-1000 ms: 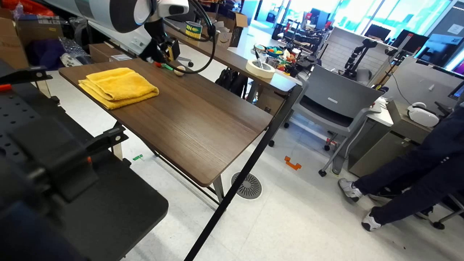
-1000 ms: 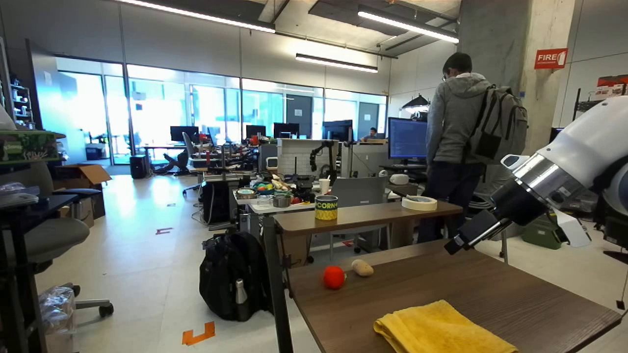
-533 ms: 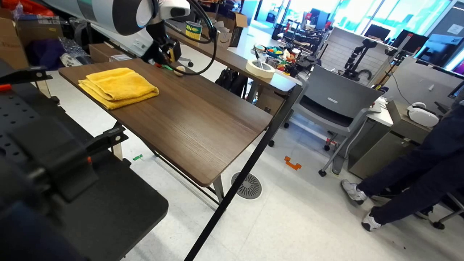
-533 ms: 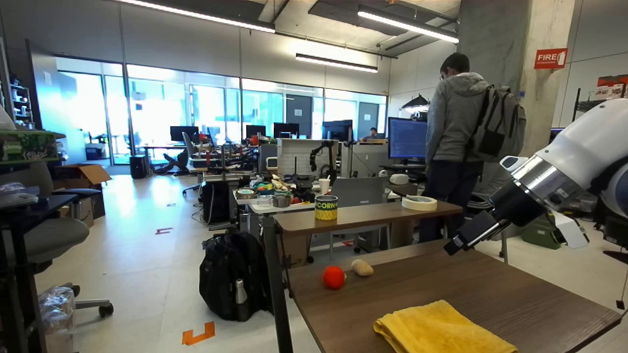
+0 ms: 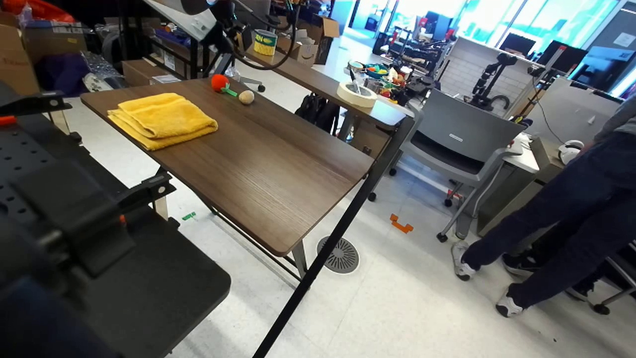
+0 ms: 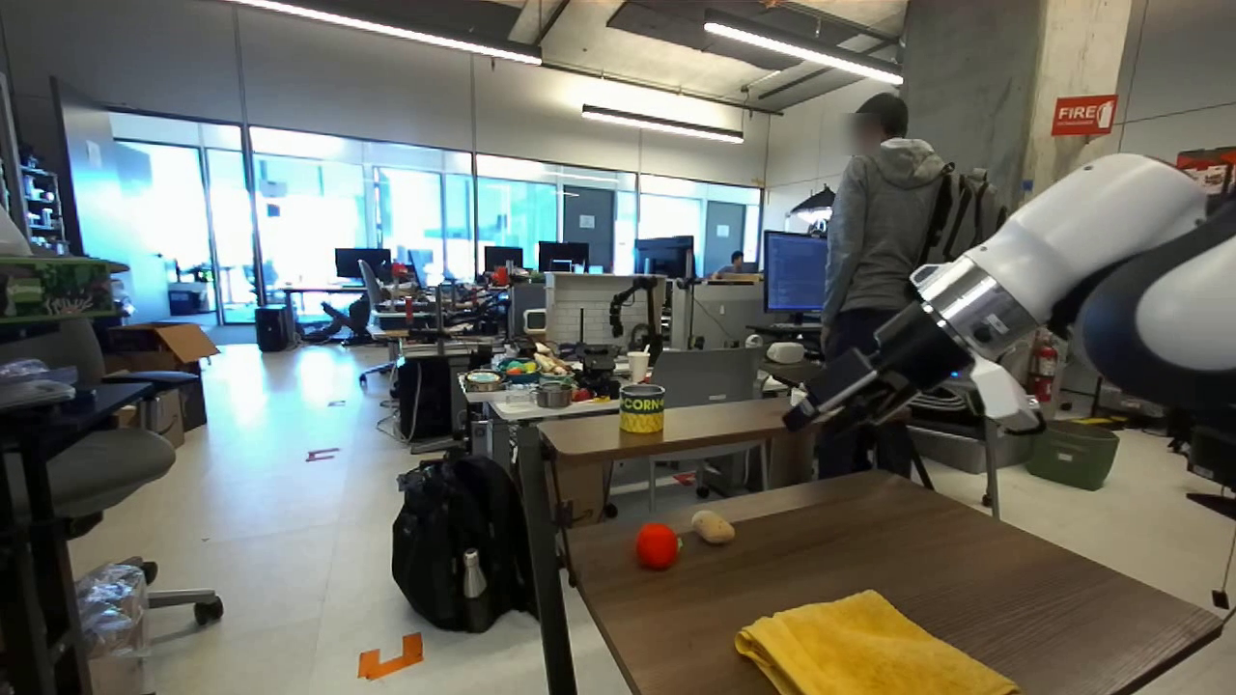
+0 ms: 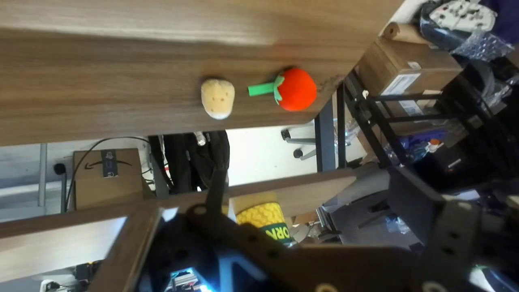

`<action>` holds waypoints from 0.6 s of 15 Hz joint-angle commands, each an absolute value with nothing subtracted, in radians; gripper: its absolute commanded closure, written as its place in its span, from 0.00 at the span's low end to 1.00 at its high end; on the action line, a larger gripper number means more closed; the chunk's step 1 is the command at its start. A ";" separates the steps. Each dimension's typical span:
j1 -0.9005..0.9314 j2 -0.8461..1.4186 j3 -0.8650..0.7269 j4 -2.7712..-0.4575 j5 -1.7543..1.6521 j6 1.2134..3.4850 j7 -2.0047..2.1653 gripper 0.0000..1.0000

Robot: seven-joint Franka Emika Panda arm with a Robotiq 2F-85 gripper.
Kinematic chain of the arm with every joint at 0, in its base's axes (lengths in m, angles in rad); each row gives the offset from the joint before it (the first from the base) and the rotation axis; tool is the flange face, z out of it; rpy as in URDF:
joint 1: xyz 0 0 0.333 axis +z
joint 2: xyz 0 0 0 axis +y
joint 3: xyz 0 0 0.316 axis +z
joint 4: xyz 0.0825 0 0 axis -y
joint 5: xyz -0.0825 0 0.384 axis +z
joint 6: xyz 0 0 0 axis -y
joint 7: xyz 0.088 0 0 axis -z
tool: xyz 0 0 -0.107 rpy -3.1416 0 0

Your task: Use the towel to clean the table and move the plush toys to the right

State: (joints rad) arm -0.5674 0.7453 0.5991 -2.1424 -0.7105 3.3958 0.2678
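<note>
Towel (image 5: 164,117) near red toy (image 7: 298,90), tan toy (image 7: 217,98).

Table (image 5: 278,174) — dark brown wood grain. On table: towel (image 5: 164,119), plain yellow; tomato (image 7: 299,90), red with green leaves and stem; potato (image 7: 217,98), tan with brown specks. Near table — can (image 6: 642,417), yellow kernel print, dark green band; backpack (image 6: 449,541), black.

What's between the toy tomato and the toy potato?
The green stem of the toy tomato, pointing at the toy potato but stopping short, then a sliver of bare tabletop. Shows in the wrist view.
</note>
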 commanded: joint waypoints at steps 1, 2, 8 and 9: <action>-0.498 0.897 0.624 -1.910 -0.648 3.325 0.293 0.00; -0.475 0.928 0.621 -1.859 -0.631 3.289 0.299 0.00; -0.491 0.980 0.691 -1.836 -0.451 3.188 0.152 0.00; -0.502 0.993 0.702 -1.829 -0.451 3.187 0.151 0.00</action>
